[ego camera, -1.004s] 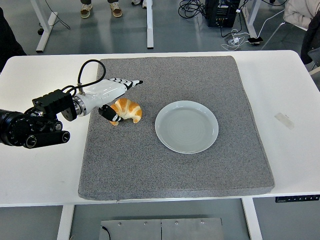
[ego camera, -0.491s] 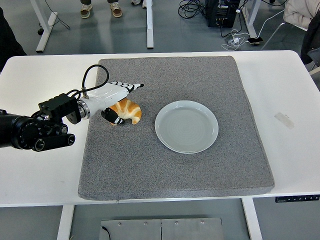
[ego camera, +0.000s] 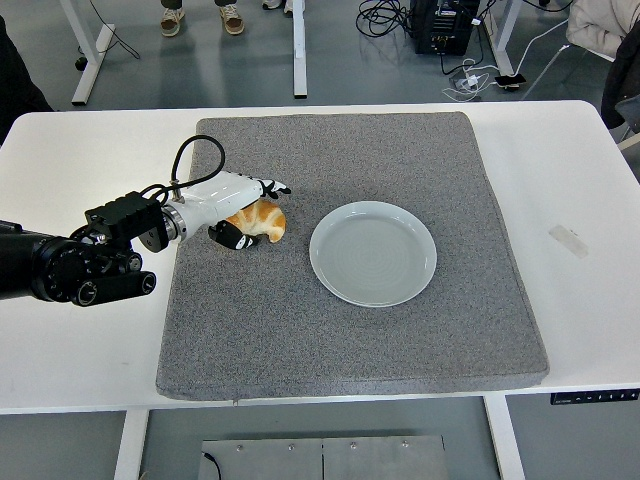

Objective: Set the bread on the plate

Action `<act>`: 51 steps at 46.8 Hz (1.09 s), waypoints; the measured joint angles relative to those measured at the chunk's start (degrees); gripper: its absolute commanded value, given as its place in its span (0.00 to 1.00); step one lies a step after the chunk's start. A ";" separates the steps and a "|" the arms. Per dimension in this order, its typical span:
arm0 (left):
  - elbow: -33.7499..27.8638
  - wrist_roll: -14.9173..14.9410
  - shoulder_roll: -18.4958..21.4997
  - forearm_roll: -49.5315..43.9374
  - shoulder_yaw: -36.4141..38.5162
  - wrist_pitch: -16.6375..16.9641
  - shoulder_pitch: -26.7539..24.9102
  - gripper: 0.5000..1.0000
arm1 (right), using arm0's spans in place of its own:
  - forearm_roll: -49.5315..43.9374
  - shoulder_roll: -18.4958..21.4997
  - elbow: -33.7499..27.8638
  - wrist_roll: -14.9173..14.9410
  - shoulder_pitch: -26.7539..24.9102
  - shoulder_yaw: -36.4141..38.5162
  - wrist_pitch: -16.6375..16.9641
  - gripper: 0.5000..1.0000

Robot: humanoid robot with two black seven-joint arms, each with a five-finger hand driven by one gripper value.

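A golden croissant-shaped bread (ego camera: 264,221) lies on the grey mat (ego camera: 350,330), left of the middle. My left hand (ego camera: 251,211) reaches in from the left and sits over it. Its white-backed fingers (ego camera: 272,187) curl over the bread's far side and the black thumb (ego camera: 230,238) presses its near side. The bread still rests on the mat. A round pale plate (ego camera: 373,253) sits empty on the mat just to the right of the bread. The right arm is out of view.
The white table (ego camera: 570,180) extends around the mat on all sides. A small piece of tape (ego camera: 569,240) lies on the table at the right. A person's feet and cables show on the floor beyond the far edge.
My left arm has moved right and slightly down. The fingers, stretched out above the bread before, now curl over it, and the thumb has closed in.
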 measured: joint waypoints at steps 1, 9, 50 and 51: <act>0.23 -0.04 -0.14 0.00 0.01 0.00 0.12 0.38 | 0.00 0.00 0.00 0.00 0.00 0.00 0.00 1.00; 0.87 -0.34 -0.45 0.01 0.18 -0.01 0.40 0.20 | 0.00 0.00 0.01 0.00 0.00 0.00 0.00 1.00; 0.72 -0.58 1.35 0.09 0.39 -0.54 -3.17 0.00 | 0.00 0.00 0.02 0.01 0.00 0.00 0.00 1.00; 0.70 -0.58 1.70 0.09 0.35 -0.54 -3.38 0.00 | 0.00 0.00 0.02 0.00 -0.01 0.00 0.00 1.00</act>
